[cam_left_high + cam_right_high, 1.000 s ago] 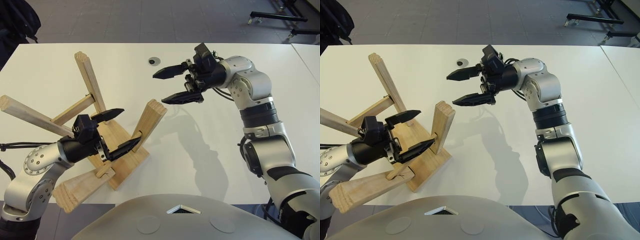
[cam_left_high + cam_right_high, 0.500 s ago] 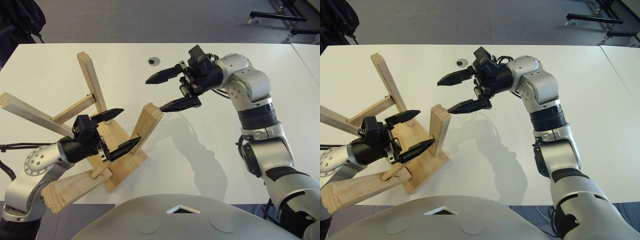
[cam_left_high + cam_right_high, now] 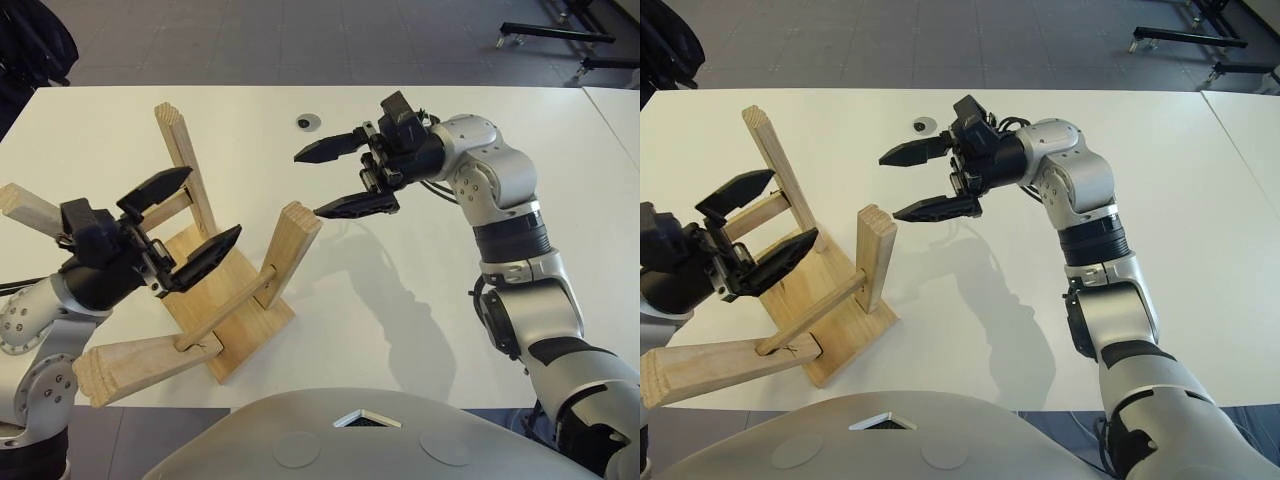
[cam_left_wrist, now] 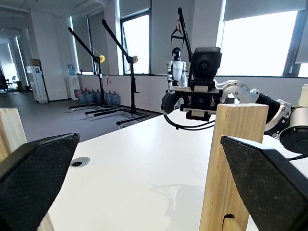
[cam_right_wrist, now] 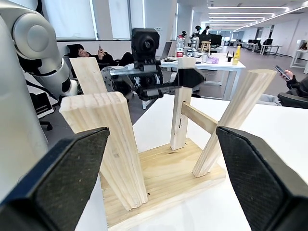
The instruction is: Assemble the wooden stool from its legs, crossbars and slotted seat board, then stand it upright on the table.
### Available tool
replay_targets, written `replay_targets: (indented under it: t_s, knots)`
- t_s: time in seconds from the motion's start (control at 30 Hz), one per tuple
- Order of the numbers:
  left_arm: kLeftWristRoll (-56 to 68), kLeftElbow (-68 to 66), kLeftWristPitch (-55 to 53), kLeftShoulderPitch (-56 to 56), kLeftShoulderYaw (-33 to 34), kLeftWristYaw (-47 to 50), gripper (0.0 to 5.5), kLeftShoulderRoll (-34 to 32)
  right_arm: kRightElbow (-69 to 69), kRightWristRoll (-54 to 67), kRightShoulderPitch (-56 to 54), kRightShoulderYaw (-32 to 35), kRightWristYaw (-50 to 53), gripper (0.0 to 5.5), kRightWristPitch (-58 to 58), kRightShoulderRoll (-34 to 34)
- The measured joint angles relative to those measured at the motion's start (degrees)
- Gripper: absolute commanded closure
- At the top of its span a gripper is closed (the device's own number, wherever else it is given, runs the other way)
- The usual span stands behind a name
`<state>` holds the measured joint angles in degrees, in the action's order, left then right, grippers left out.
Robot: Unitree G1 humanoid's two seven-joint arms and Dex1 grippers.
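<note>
The wooden stool lies upside down on the white table, its seat board [image 3: 240, 305] flat and its legs pointing up and outward. One leg [image 3: 292, 248] rises at the right side, joined by a crossbar [image 3: 225, 312] to the near leg [image 3: 130, 365]. My left gripper [image 3: 190, 222] is open above the seat board, between the far leg [image 3: 185, 160] and the right leg. My right gripper [image 3: 312, 183] is open just beyond the top of the right leg, not touching it. The right wrist view faces the legs [image 5: 108, 144] and the seat board [image 5: 163, 185].
A small round grommet [image 3: 308, 122] sits in the table at the back centre. The table surface [image 3: 400, 300] right of the stool is free. The near leg overhangs the table's front edge. A second table [image 3: 615, 105] adjoins at the far right.
My left gripper has risen and drawn back to the left, away from the crossbar and right leg. My right gripper came left to the right leg's top and has since held there.
</note>
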<state>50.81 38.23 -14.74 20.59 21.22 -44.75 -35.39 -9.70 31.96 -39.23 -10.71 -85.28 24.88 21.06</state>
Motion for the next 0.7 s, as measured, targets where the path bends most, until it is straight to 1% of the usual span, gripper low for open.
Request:
replay_targets:
  t_s: [0.07,0.13,0.17,0.27,0.37,0.53,0.6,0.7]
  knots:
    - [1.3,1.95,-0.04,0.36,2.56,0.57,0.1,0.01,0.22,0.03,0.35,0.18,0.6,1.39,-0.02,0.08]
    - [3.92,4.63,0.27,3.63,7.78,1.52,0.1,0.36,0.63,0.05,1.39,0.51,1.39,1.39,-0.09,0.12]
    - [5.15,6.26,0.67,6.62,11.64,1.77,0.1,1.16,0.71,0.06,1.71,0.75,1.61,1.39,-0.23,0.11]
    - [8.28,7.86,0.71,14.37,19.93,0.41,0.1,1.54,2.1,0.13,4.06,2.22,3.87,1.39,-0.58,0.56]
    - [9.65,8.88,0.57,20.68,24.63,-2.04,0.1,2.79,3.81,0.32,6.11,3.0,5.36,1.39,-0.63,0.66]
    - [10.84,8.88,1.62,29.01,29.86,-6.91,0.1,6.13,4.76,0.7,7.5,4.72,7.12,1.39,-0.79,1.17]
    - [11.11,7.61,2.47,29.55,30.85,-7.6,0.1,7.57,5.16,0.72,8.08,4.99,7.74,1.39,-1.18,1.15]
    - [8.94,2.75,3.84,28.23,30.61,-6.19,0.1,9.79,5.94,0.76,9.57,5.06,8.7,1.39,-1.25,0.81]
